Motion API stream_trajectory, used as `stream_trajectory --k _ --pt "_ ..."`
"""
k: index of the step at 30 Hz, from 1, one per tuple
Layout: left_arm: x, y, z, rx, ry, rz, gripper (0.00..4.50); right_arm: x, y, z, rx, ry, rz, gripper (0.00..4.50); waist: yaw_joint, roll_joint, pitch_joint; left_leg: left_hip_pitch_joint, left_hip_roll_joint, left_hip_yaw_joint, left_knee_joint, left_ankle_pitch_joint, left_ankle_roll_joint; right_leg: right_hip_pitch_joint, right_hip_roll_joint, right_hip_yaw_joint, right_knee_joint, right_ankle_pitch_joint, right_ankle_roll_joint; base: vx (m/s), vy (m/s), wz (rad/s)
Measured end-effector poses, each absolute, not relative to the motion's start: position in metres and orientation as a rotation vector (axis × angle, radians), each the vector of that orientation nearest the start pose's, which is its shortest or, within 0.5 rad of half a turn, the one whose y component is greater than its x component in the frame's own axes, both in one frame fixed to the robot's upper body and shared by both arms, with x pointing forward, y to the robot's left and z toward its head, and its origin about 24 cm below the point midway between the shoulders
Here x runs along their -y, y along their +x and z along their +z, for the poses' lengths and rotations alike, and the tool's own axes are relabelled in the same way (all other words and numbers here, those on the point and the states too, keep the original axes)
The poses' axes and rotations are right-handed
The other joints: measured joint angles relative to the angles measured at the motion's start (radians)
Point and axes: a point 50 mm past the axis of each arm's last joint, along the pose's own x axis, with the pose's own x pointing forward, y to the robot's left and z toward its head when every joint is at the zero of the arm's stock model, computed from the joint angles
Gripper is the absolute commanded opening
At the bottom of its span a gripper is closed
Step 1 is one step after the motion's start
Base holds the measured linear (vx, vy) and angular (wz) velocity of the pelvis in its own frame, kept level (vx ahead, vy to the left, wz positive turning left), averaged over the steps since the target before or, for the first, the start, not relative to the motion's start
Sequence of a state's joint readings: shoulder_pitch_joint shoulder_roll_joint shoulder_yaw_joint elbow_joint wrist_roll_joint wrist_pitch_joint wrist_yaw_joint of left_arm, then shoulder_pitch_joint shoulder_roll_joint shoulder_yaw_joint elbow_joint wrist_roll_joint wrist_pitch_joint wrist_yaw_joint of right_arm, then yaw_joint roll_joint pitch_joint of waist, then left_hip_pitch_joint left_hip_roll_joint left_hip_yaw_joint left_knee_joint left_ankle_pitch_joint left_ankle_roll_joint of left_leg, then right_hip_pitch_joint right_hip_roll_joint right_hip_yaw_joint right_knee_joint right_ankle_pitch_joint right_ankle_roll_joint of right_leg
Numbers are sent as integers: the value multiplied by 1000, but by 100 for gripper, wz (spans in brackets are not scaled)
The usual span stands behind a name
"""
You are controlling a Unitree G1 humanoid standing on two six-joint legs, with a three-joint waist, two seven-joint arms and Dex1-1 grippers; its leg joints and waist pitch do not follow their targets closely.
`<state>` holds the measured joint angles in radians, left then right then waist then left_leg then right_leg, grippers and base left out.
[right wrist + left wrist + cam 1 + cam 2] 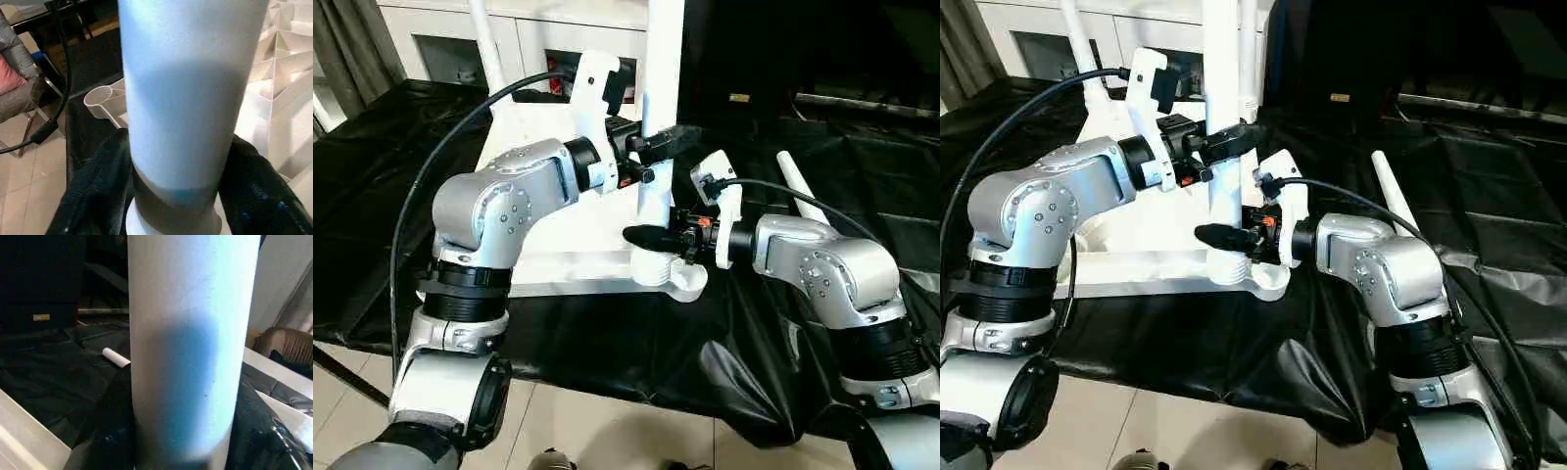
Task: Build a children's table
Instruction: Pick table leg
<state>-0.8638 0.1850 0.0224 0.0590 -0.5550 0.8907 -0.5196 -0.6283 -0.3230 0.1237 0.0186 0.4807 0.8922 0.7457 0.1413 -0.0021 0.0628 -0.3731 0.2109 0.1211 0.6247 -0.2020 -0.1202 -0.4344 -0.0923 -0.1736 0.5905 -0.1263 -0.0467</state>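
The right gripper [1226, 235] is clamped low on an upright leg [1223, 117], just above the corner socket [1246, 277] at the six o'clock corner of the upturned table top [1136, 230]. The left gripper [1229, 140] is closed on the same leg higher up, presumably so it is kept plumb while being seated. A spare leg [1393, 201] lies at three o'clock on the black sheet [1489, 196]. A white cabinet [1028, 29] stands at eleven o'clock.

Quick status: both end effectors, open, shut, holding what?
Left end effector: shut on the upright white tapered plastic tube leg, higher up.
Right end effector: shut on the same leg, near the table top's rounded corner socket.
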Motion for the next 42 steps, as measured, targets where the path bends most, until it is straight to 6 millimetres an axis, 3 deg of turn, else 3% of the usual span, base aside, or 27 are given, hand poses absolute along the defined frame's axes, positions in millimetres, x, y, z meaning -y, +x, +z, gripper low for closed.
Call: stream_trajectory --k 5,6,9,14,19,21,26,28,31,33,36,38,42 --pt "-74 336 219 -99 -207 -973 184 99 313 141 -367 102 1069 205 0 0 0 0 0 0 0 0 0 0 0 0 0 0 0 0 0 0" --pt "-74 336 219 -98 -207 -972 219 99 313 141 -367 102 1069 195 0 0 0 0 0 0 0 0 0 0 0 0 0 0 0 0 0 0" --pt "-74 336 219 -103 -224 -966 256 98 313 141 -366 104 1068 192 0 0 0 0 0 0 0 0 0 0 0 0 0 0 0 0 0 0" --pt "-76 336 221 -96 -284 -974 273 97 314 142 -360 113 1056 191 0 0 0 0 0 0 0 0 0 0 0 0 0 0 0 0 0 0" --pt "-75 337 226 -35 -322 -957 322 98 318 143 -336 156 1012 191 0 0 0 0 0 0 0 0 0 0 0 0 0 0 0 0 0 0" --pt "-76 339 233 48 -382 -939 343 100 322 143 -314 199 966 191 0 0 0 0 0 0 0 0 0 0 0 0 0 0 0 0 0 0" --pt "-88 342 243 217 -672 -888 346 106 339 159 -168 349 803 189 -1 0 0 0 0 0 0 0 -1 0 0 0 1 0 -1 0 0 0" --pt "-93 344 243 247 -664 -859 346 111 342 165 -115 357 761 189 -1 0 0 0 0 0 0 0 -1 0 0 0 1 0 -1 0 0 0" --pt "-106 342 234 245 -417 -821 346 119 343 161 -117 274 713 189 -2 1 -1 1 0 0 -1 0 0 1 0 0 1 0 -1 0 0 0" --pt "-113 340 204 108 -48 -836 346 132 343 147 -159 129 648 189 -2 1 -2 4 0 1 -3 0 -1 1 0 1 0 0 0 0 0 0" --pt "-124 332 149 -133 270 -920 346 141 339 126 -235 99 597 189 -2 1 -2 3 0 1 -4 1 -1 -1 0 2 0 0 0 0 0 0" --pt "-123 325 126 -228 372 -1011 346 140 338 122 -248 101 598 189 -3 1 -2 3 0 2 -4 1 -1 -1 0 2 0 0 0 0 0 0" --pt "-127 316 116 -287 457 -1157 346 139 337 125 -224 88 606 189 -5 1 -2 5 -1 4 -4 1 -1 0 0 6 3 0 0 0 0 0"
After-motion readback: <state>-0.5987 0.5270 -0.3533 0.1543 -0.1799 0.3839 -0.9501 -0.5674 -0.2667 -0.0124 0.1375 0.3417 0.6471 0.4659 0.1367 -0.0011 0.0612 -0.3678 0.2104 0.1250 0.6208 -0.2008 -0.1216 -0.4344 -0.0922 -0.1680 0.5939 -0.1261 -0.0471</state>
